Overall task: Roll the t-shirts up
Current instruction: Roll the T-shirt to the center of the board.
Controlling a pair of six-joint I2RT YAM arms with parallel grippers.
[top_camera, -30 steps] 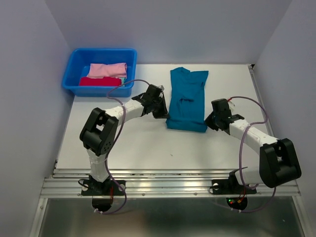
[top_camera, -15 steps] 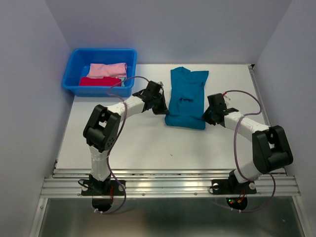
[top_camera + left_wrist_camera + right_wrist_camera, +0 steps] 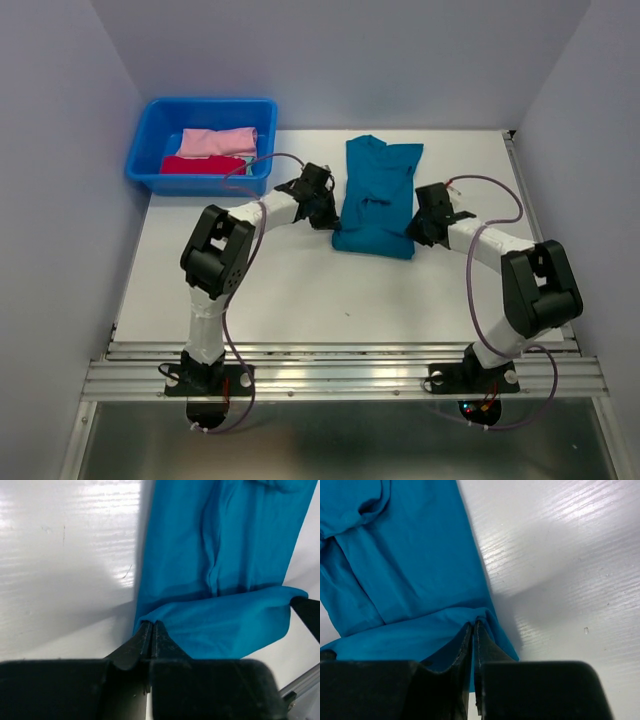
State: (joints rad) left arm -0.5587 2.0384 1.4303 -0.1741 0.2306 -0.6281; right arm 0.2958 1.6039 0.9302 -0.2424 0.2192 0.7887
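A teal-blue t-shirt lies lengthwise on the white table, its near end turned over onto itself in a thick fold. My left gripper is shut on the fold's left corner, the cloth pinched at its tips. My right gripper is shut on the fold's right corner, with cloth bunched around its fingers. Two more t-shirts, a pink bundle and a red bundle, rest in the tub.
A bright-blue plastic tub stands at the table's back left corner, close to the left arm's elbow. Grey walls close in the left, right and back. A metal rail runs along the near edge.
Both grippers have moved away from the arm bases, carrying the teal shirt's near edge farther over the shirt. The visible shirt is now shorter. The tub's bundles have not moved.
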